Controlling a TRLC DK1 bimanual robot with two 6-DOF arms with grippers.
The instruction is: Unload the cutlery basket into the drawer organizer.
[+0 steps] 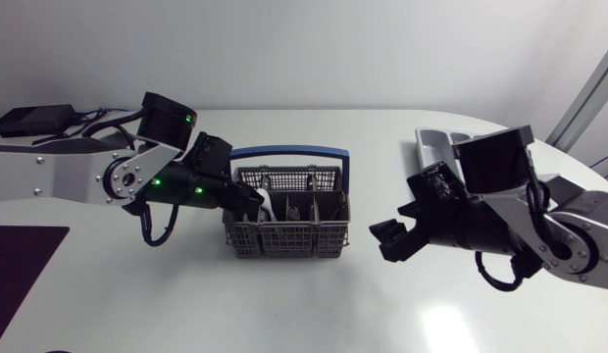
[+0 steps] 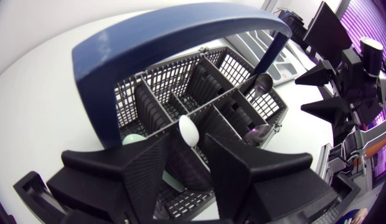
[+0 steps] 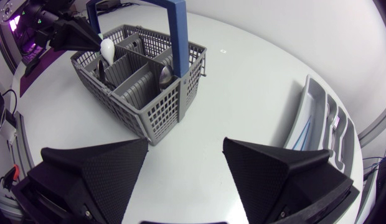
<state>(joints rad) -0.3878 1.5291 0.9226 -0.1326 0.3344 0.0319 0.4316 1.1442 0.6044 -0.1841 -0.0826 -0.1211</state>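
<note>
— White table (image 1: 304, 304): what is on it?
— A grey basket (image 1: 284, 238) with a blue handle (image 2: 180, 31) stands near the middle. The organizer (image 1: 433, 145) lies well apart, at the far right.
— And the arms?
— The left gripper (image 2: 188, 140) is over the basket's left end, fingers spread. The right gripper (image 3: 185, 144) hangs over bare table between basket and organizer, also wide apart.
— Any cutlery?
— A white spoon (image 2: 188, 130) stands in the basket, its bowl between the left fingertips. Metal spoons (image 2: 263, 82) sit in the other compartments.

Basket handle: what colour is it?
Blue. The basket handle shows best in the left wrist view, arching over the grey basket.
</note>
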